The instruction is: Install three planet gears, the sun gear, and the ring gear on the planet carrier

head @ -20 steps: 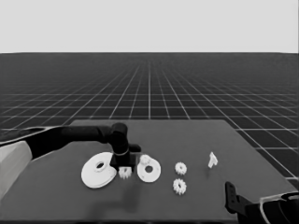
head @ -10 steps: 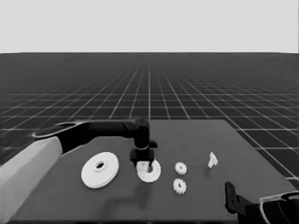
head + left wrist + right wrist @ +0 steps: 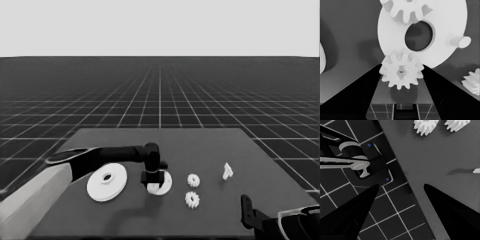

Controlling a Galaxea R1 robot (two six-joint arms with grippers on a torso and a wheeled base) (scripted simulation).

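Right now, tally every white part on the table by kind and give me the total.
Round parts: 2, the larger round part and the smaller round part.
Gears: 4, a held gear in the left jaws, a seated gear on the smaller round part, two loose gears.
Thin white piece: 1.
Total: 7.

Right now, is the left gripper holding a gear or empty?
Holding: the left gripper is shut on a gear, over the smaller round part.

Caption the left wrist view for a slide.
Left gripper holds a small white toothed gear over the smaller white round part, which already carries one gear.
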